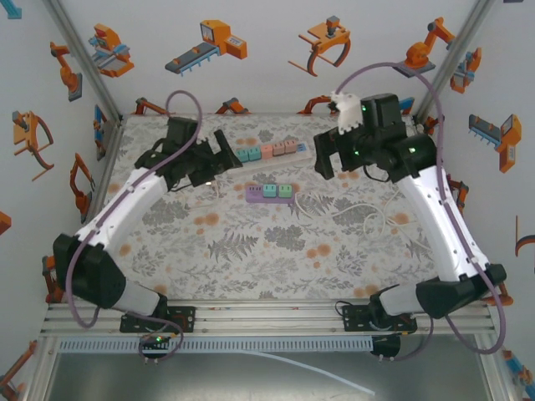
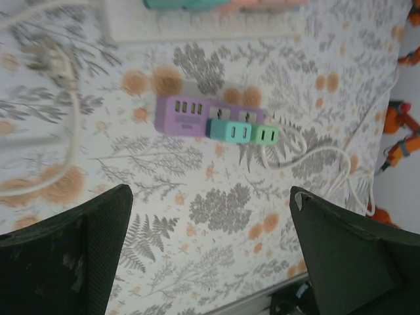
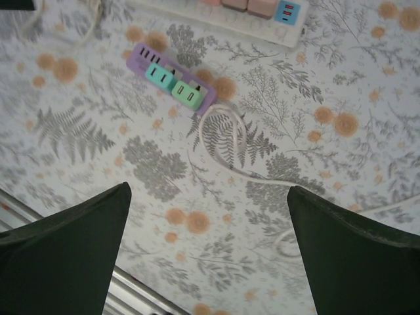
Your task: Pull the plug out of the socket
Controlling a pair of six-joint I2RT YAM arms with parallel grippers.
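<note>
The left gripper (image 2: 210, 193) and right gripper (image 3: 208, 189) hung over the worktop (image 1: 276, 251), jaws wide open, empty. A teal plug (image 2: 230, 131) (green plug (image 2: 266, 135) beside it) sat in the purple socket (image 2: 187, 111).

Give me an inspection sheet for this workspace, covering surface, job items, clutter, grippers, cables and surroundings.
Surface: floral cloth, lying flat.
Job's things: purple power strip with a teal plug and a green plug seated in it.
Clutter: white power strip farther from the arms, carrying coloured plugs.
Grippers: left gripper and right gripper both open, above the cloth, holding nothing.
Cables: white cord looping from the purple strip's end.
Surroundings: white walls with robot stickers.
</note>
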